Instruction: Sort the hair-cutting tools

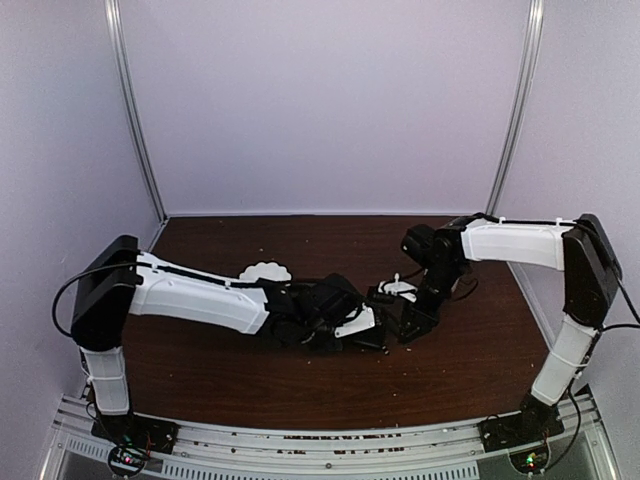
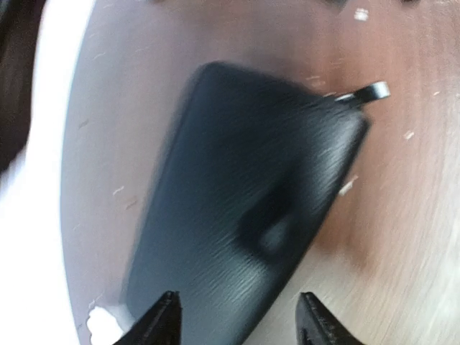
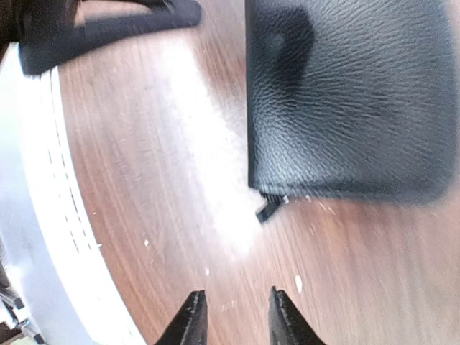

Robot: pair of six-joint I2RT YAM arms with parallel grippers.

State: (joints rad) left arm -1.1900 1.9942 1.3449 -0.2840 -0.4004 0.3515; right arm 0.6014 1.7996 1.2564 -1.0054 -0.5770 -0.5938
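A: Where do the scissors and hair clips sit?
B: None are in view on any camera. Only the black case (image 2: 251,201) shows, flat on the table (image 1: 250,390) between the two arms. The tools may be inside it, but that can't be told, nor whether the zip is closed.
A: Grippers?
B: The left gripper (image 2: 238,313) is wide and empty, over the case's near end. One finger overlaps the case edge, the other is over bare wood. The right gripper (image 3: 233,313) shows a narrow gap, empty, over bare table. The case is at its 1 o'clock and the zipper pull (image 3: 269,208) at its 12.
A: Anything else?
B: A white scalloped bowl (image 1: 265,271) at 10 o'clock from where the grippers meet, beside the left forearm.
A: Handling call?
B: The case looks soft, grained and limp, so it likely folds if pinched at one edge. Best holds are the zipper pull for one arm and the opposite corner pinned by the other. The pull is small metal, probably slippery, and needs a narrow, square bite.
A: And the tools themselves?
B: Judgement only. Scissors are light, stiff, slick metal. Lying flat, they're hard to get under, so take them across the pivot, not the rings. Clips are lighter, thin and pointed. Pinch them mid-length and gently, or they'd skate on the wood.
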